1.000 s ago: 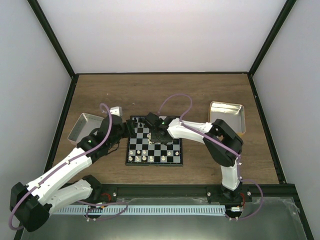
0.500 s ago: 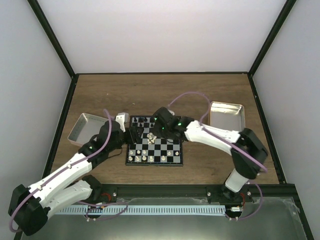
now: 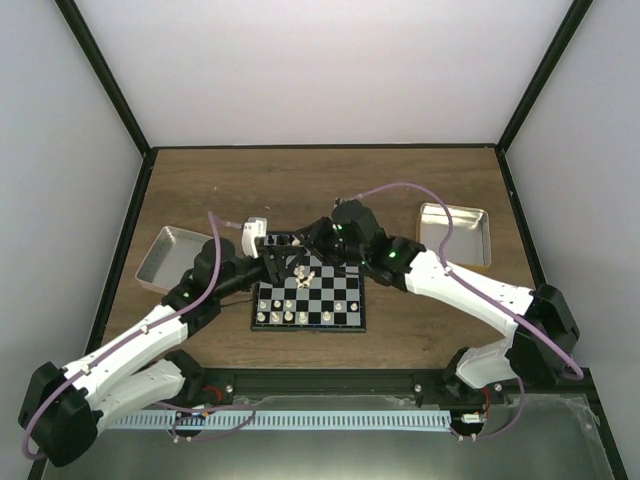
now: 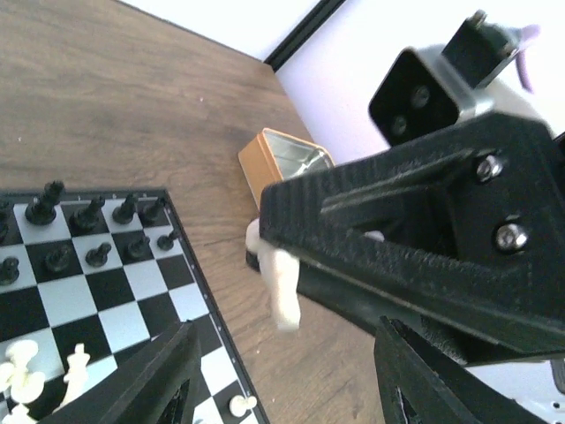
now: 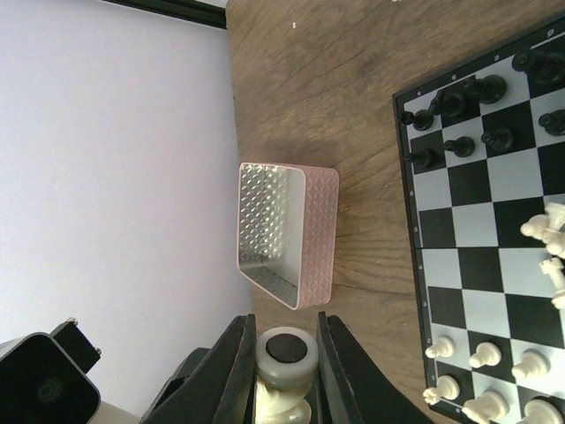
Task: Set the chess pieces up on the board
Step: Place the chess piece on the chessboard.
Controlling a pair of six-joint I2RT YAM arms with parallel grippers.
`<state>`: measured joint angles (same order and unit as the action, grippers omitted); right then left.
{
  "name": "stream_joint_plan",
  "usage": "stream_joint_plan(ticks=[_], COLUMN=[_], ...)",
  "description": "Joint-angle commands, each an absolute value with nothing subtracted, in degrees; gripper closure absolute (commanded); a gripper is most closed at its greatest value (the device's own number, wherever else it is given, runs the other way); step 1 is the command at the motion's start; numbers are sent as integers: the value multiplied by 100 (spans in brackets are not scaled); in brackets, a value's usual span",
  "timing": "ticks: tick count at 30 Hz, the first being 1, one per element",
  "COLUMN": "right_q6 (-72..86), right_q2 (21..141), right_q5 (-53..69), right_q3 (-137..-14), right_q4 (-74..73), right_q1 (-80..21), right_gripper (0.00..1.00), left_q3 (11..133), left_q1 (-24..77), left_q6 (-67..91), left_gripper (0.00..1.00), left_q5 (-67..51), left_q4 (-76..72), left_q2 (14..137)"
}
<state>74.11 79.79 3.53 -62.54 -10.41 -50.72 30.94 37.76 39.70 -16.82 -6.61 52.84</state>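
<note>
While the board (image 3: pixel 345 285) lies flat at the middle of the counter (image 3: pixel 300 185), black chess pieces (image 5: pixel 459 102) stand on its far rows, cream-white chess pieces (image 3: pixel 290 316) line its near rows, and a few loose cream pieces (image 3: pixel 300 275) lie clustered mid-board. Near the board's far side, the right pincer (image 5: pixel 283 336) is clamped on a single cream-white piece (image 5: pixel 284 352), its dark-centred base facing the wrist camera. Close by, the left pincer (image 4: pixel 287 362) hovers with jaws apart, gripping nothing. A silver tray (image 3: pixel 165 257) sits left of the board and a gold-rimmed tin (image 3: pixel 453 233) to its right.
</note>
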Motion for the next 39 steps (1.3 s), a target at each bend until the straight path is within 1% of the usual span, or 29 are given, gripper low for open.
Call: stream_joint_plan(ticks=[1,3,5,8,14,16,18,20,22,24,25,26,28,30,35,39], right_q6=[7819,7839,7848,7864,7875,7873,7862,7806,7642,7375,7190,7058,6816,6682,6557,6434], right_q2=[7759,7731,7698,7678,7679,7677,7671,7666,7656,7614,7590,7554,7425,7239,6570,5902], right_q5=[527,600,668,730,780,782,773,739,597,323,184,37,-315,-767,-1492,-2103], right_q3=[-6173,-6143,-6099,-6059,-5974,-5937,-5888,-5855,-5861,-5854,-5858,-5857,-5789,-5661,-5178,-4854], right_q4=[-710,-696,-641,-600,-528,-517,-510,-510,-621,-756,-890,-1034,-1252,-1480,-2046,-2694], right_q1=[-4992,-4985,-4975,-4959,-4957,-4957,-4964,-4957,-4958,-4961,-4947,-4934,-4910,-4850,-4450,-4141], right_gripper=[90,89,89,89,89,89,89,87,80,64,58,54,48,46,44,41], left_q3=[3037,3024,3051,3151,3130,3122,3120,3147,3253,3418,3518,3660,3973,4241,4902,5604], left_q1=[3762,3762,3762,3762,3762,3762,3762,3762,3762,3762,3762,3762,3762,3785,3977,4646], left_q6=[4204,4212,4212,4226,4272,4251,4235,4192,4105,3877,3751,3646,3430,3259,3124,3086], left_gripper=[45,52,63,74,87,90,95,96,96,96,96,96,96,96,96,96], left_q5=[-1487,-1318,-1285,-1459,-1477,-1432,-1372,-1299,-1218,-1163,-1111,-1069,-1057,-1097,-1021,-673], left_q4=[-1208,-1275,-1322,-1356,-1364,-1365,-1343,-1219,-854,-304,7,417,1281,2151,3513,4276], left_q2=[5211,5199,5245,5392,5396,5336,5282,5251,5247,5260,5279,5319,5446,5583,6041,6768])
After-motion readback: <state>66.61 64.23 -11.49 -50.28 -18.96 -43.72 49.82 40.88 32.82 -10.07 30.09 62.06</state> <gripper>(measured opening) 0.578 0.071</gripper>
